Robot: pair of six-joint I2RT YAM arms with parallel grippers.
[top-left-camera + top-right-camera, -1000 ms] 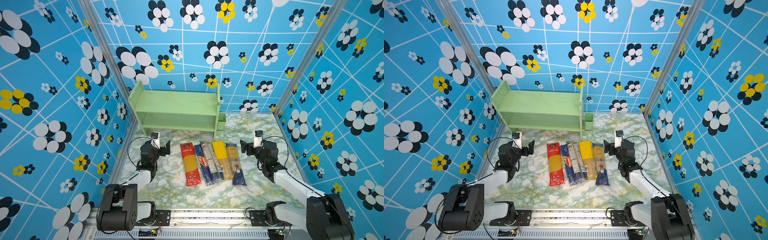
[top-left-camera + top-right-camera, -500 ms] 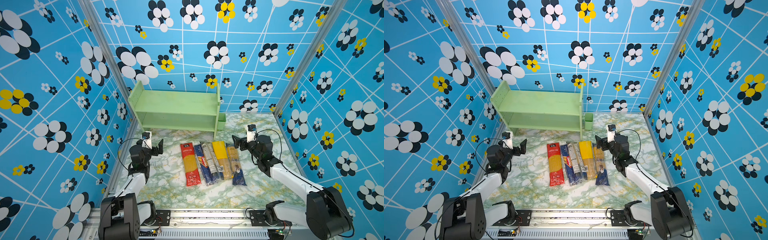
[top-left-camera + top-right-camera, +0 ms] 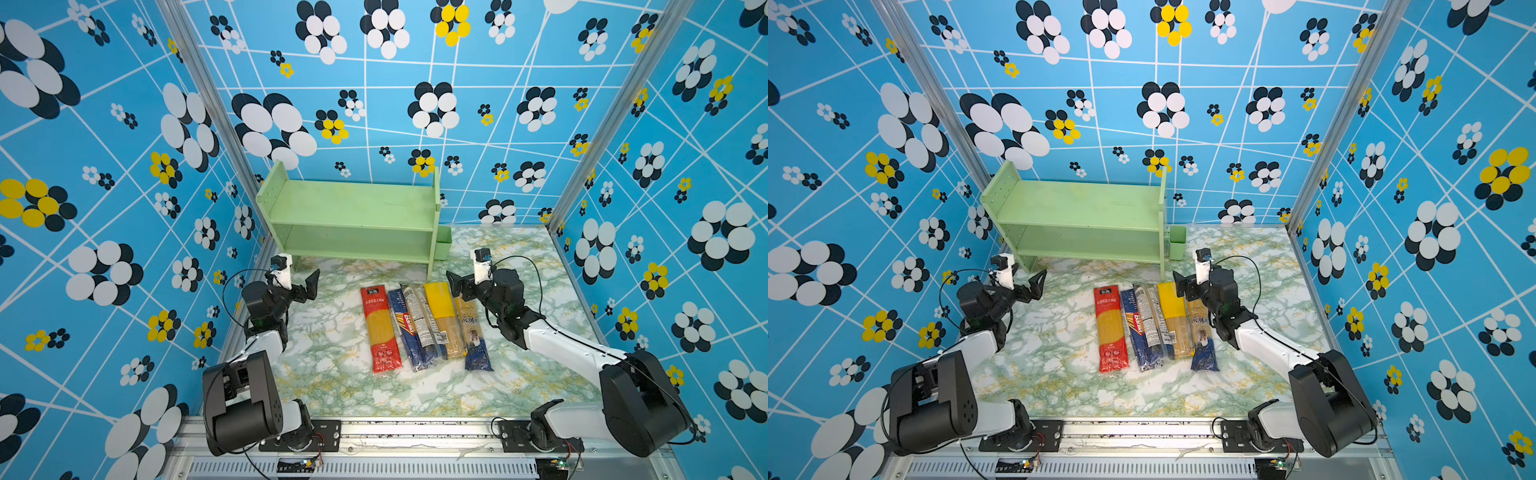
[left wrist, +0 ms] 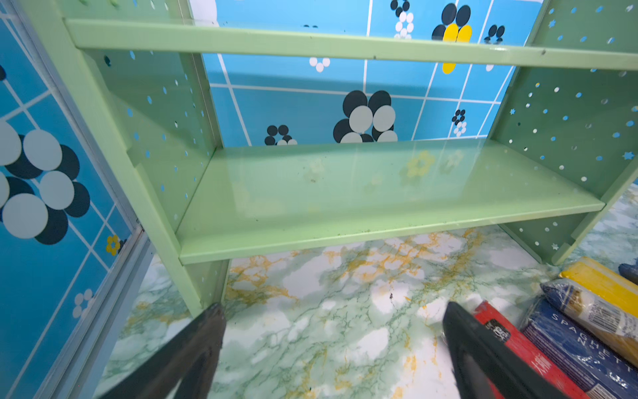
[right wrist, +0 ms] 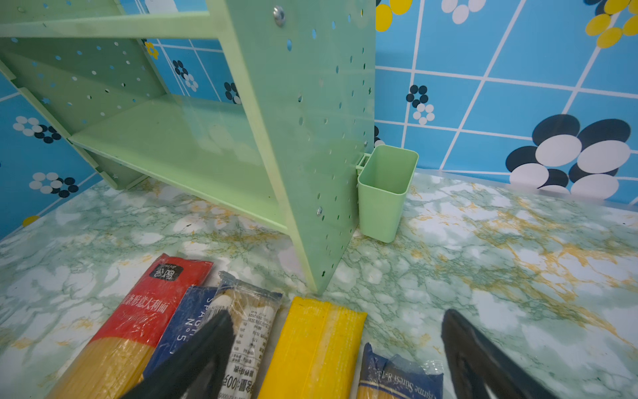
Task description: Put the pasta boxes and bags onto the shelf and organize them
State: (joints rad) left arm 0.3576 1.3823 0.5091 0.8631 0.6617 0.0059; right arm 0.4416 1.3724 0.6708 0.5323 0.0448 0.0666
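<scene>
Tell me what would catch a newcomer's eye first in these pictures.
A row of five spaghetti packs lies side by side on the green-marbled tabletop, red bag at the left end. Behind it stands a pale green two-tier shelf, both tiers bare. The left gripper and right gripper flank the row, jaws open, holding nothing.

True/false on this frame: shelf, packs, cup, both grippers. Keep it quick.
1. Both tiers of the shelf are bare. True.
2. The left gripper holds the red bag. False: it is open and empty; the bag lies on the table.
3. Five pasta packs lie side by side on the table. True.
4. The right gripper is shut. False: it is open, holding nothing.
5. The green cup hangs on the shelf's left side panel. False: the right one.
</scene>
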